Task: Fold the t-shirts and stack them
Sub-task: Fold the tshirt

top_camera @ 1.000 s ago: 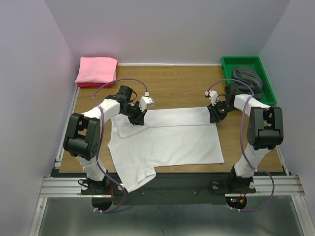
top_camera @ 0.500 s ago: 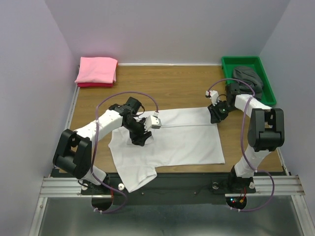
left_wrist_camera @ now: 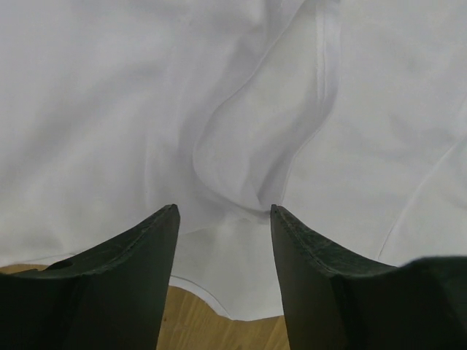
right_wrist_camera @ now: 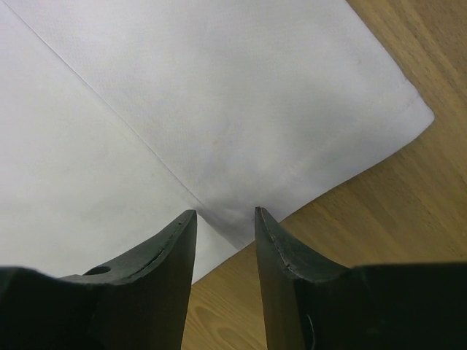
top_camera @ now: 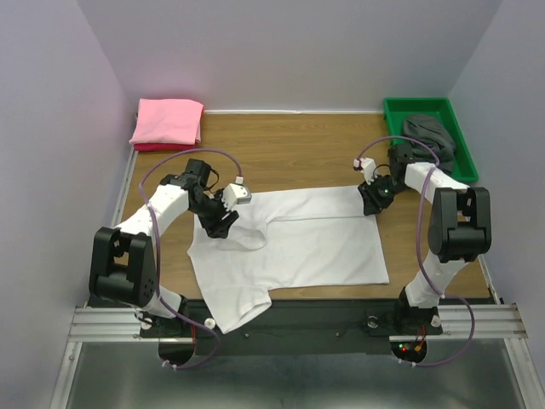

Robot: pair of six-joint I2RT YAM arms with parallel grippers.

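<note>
White t-shirt [top_camera: 306, 247], long axis left-right, hem right

A wooden worktop [top_camera: 289, 145] with a light brown grain fills the middle of the top view. A green plastic tray [top_camera: 415, 101] sits at its far right corner (its long side close along the right wall). Plain pale walls [top_camera: 289, 51] close in three sides. Aluminium rails [top_camera: 102, 322] run along the near edge.

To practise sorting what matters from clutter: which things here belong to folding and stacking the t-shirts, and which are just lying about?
Belong to the job:
white t-shirt, partly folded
pink t-shirt, folded
dark grey t-shirt, bunched up

Just lying about:
green tray, holding the grey one
wooden table
</note>
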